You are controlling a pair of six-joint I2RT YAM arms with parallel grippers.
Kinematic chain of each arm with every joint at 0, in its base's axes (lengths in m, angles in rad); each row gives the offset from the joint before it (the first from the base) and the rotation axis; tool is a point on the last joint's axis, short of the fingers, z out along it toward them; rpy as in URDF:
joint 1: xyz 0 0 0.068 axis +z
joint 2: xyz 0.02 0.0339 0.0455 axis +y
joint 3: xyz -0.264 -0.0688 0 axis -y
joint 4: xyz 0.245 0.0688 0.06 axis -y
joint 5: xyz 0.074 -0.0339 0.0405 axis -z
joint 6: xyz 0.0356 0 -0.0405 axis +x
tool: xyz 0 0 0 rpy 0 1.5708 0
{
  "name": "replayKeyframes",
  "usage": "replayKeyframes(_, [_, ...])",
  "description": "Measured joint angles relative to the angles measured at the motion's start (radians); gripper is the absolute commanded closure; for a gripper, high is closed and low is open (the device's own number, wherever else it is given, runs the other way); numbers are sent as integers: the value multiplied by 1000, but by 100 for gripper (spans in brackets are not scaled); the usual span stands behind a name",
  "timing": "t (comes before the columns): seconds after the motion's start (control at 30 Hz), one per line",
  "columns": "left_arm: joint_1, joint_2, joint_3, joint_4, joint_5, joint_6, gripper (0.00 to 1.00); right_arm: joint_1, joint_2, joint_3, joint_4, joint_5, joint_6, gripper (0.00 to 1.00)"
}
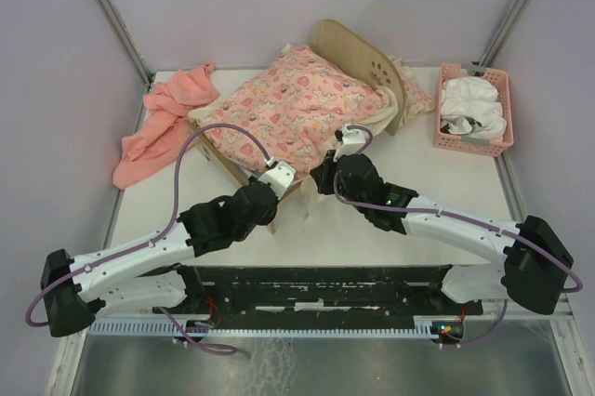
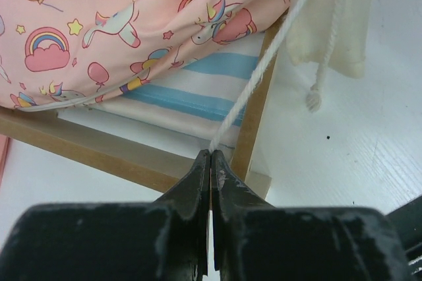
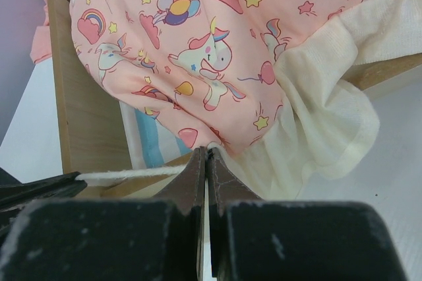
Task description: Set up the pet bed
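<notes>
Now, left gripper (image 2: 210,157) pinching white cord (image 2: 254,80) shut at frame's lower centre; right gripper (image 3: 206,156) clamping same cord's other end; cord stretching taut across corner of pet bed (image 2: 99,148).

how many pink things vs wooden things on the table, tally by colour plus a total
pink: 4 (unicorn quilt, salmon cloth, basket, patterned pillow)
wood: 1 (pet bed)
total: 5
</notes>
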Motion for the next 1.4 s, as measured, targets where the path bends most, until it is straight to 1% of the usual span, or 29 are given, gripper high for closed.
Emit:
replayKeyframes(0.17, [1,30,-24,46,-61,-34,97,0,4,0,0,-1,0,98])
replayKeyframes(0.3, [11,38,-44,91,-71,-60,97,-2,7,0,-5,1,0,98])
replayKeyframes(0.43, [24,49,-68,105,-71,-148,96,-2,16,0,-7,0,-1,97])
replayKeyframes(0.53, [28,55,-71,112,-69,-224,83,-3,30,0,-6,0,-8,94])
replayKeyframes(0.73, [31,65,-56,94,-66,-343,62,-6,73,14,-10,-32,-42,88])
replayKeyframes(0.77, [31,68,-48,85,-68,-367,60,-6,79,20,-15,-42,-50,86])
replayKeyframes(0.83, [31,68,-33,56,-71,-388,57,-6,83,32,-24,-60,-69,78])
replayKeyframes(0.87, [31,68,-21,35,-71,-396,56,-8,85,45,-36,-76,-84,75])
replayKeyframes(0.97, [31,62,-2,-1,-73,-397,55,-8,94,77,-65,-99,-105,64])
replayKeyframes(1.13, [31,13,5,-64,-111,-396,52,-8,101,157,-178,-126,-142,51])
replayKeyframes(1.3, [31,-77,6,-132,-171,-396,47,-8,55,165,-275,-128,-175,42])
replayKeyframes(1.4, [31,-130,6,-153,-194,-406,44,-7,-17,123,-276,-129,-185,38])
